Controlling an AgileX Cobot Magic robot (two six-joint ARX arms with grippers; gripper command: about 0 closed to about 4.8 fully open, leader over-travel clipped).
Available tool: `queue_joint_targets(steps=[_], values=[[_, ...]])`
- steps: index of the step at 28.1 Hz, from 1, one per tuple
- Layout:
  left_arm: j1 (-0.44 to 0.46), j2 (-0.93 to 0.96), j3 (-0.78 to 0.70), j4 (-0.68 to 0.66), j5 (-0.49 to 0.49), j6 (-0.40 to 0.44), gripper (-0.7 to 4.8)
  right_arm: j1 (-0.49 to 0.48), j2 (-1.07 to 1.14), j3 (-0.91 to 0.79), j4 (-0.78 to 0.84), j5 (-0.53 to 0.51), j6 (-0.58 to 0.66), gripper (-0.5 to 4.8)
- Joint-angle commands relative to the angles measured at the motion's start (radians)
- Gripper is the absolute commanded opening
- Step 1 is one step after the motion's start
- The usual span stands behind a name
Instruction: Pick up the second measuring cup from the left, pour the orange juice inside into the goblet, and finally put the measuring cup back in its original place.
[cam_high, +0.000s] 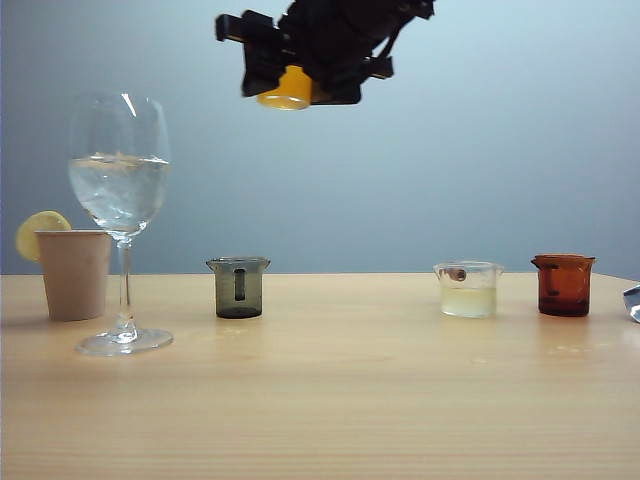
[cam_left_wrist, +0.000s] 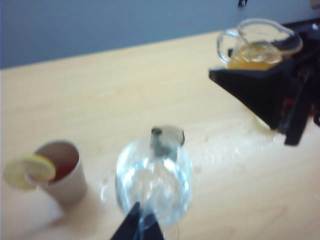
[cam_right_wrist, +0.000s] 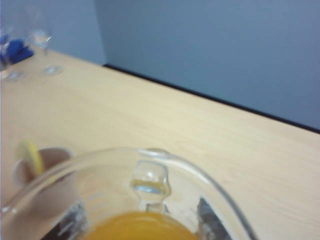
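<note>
Right gripper clamped on beaker of juice high above table, right of goblet; left wrist view alone shows left gripper above goblet, finger state unclear.

No readable text, label, brand, number or sign appeared anywhere; the faint marks on the measuring cup were too blurred to read.
</note>
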Motion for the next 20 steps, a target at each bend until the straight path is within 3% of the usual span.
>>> queue_joint_targets(steps=[1,7,14,20], values=[[0.000,-0.070,0.005,-0.092,-0.005,-0.007,-0.05,0.019,-0.009,0.049,-0.041,-0.024,-0.011,1.93],[0.000,-0.178,0.005,-0.175,-0.043,-0.040,-0.04,0.032,-0.009,0.077,-0.039,-0.053,-0.037,1.93],[0.000,-0.166,-0.004,-0.215,-0.045,-0.039,-0.04,0.049,0.026,0.079,-0.007,-0.073,-0.069,1.93],[0.000,-0.168,-0.003,-0.211,-0.045,-0.040,-0.05,0.048,0.137,0.231,-0.042,-0.076,-0.114,1.93]])
